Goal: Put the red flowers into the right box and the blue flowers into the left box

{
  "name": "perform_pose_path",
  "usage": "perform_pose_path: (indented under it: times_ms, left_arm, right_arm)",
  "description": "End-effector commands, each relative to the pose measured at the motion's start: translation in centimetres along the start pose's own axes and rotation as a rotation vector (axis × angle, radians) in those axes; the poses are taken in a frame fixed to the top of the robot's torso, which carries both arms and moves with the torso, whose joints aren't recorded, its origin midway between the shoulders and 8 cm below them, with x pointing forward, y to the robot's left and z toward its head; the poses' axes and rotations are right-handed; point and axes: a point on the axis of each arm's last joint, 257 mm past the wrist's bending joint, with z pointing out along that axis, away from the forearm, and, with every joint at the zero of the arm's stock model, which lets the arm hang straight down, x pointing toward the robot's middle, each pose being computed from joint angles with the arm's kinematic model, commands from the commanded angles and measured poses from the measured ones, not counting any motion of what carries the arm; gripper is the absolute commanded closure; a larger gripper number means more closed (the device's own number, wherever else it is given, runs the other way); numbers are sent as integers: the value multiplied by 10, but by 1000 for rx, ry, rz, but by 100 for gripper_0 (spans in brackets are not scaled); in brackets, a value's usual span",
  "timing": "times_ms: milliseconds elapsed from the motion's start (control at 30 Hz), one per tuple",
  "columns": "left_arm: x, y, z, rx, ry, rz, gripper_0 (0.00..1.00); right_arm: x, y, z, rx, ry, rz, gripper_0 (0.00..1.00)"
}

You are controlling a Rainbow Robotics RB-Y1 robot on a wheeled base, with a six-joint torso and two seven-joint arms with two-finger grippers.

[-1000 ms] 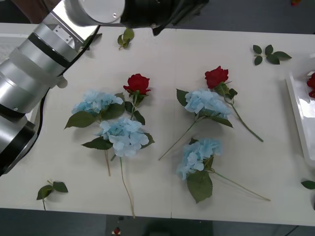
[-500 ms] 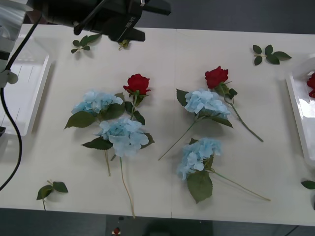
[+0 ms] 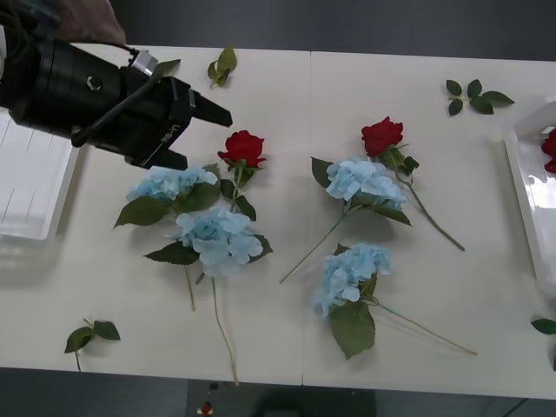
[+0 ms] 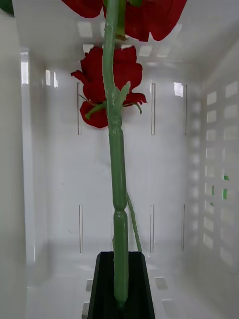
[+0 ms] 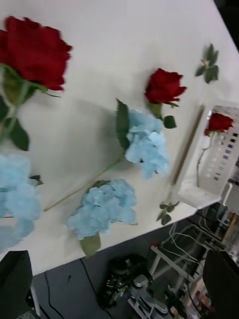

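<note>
The left gripper [image 3: 201, 132] is held over the far left part of the table [image 3: 287, 87], its black fingers spread apart and holding nothing, pointed toward the red rose [image 3: 243, 148] that lies just beside them. In the left wrist view its two dark fingertips [image 5: 15, 279] are seen at the lower corners, well apart. Four blue flowers are laid on the table: two overlapping on the left [image 3: 217, 241], one in the middle right [image 3: 365, 180] and one nearer [image 3: 349, 274]. A second rose [image 3: 382, 135] is touching the far edge of the middle-right blue cluster. The left box [image 3: 30, 187] is seen at the left edge, partly covered by the black arm and cut off by the frame; nothing is seen on the ribbed part of its floor that shows. The right box [image 3: 532, 204] is cut off at the right edge, with a sliver of a red bloom [image 3: 550, 149] showing inside it. In the right wrist view the right gripper [image 4: 119, 299] is clenched on a green stem [image 4: 117, 199] of a red flower, above the white floor of the right box [image 4: 174, 174]; a rose head [image 4: 107, 92] is seen below the stem, and another red bloom [image 4: 149, 20] is cut off by the frame's edge. Loose leaf sprigs [image 3: 473, 94] are scattered around the table.
</note>
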Motion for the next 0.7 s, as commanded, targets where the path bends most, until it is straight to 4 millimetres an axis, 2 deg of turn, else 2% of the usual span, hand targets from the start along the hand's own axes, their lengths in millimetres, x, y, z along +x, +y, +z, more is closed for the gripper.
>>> perform_pose_path:
  times_ms: [33, 233, 367, 400, 433, 467, 500, 533, 567, 700]
  left_arm:
    - [-16, 28, -19, -68, -83, 5, 0]
    - [-20, 69, -18, -178, -116, -6, 0]
    - [-22, 91, -16, -253, -131, -16, 0]
    - [-23, 95, -15, -267, -133, -18, 0]
    - [-24, 102, -14, -283, -138, -29, 0]
    - [-24, 108, -13, -296, -139, -37, 0]
    - [-25, 113, -12, -304, -141, -44, 0]
    - [-27, 118, -12, -314, -144, -49, 0]
    - [-27, 121, -11, -322, -141, -55, 0]
    - [-31, 136, -9, -352, -144, -66, 0]
  right_arm:
    - [8, -14, 8, 3, 19, 77, 100]
    - [29, -11, 38, 6, 50, 77, 100]
    - [33, -6, 55, 16, 30, 66, 100]
    - [32, -4, 58, 17, 25, 61, 97]
    - [31, -4, 60, 21, 17, 56, 85]
    - [29, -4, 60, 21, 12, 52, 61]
    - [30, -3, 61, 18, 14, 53, 31]
    - [30, -3, 61, 18, 13, 49, 11]
    - [28, -2, 60, 15, 7, 45, 0]
    - [22, 3, 59, 5, -3, 21, 0]
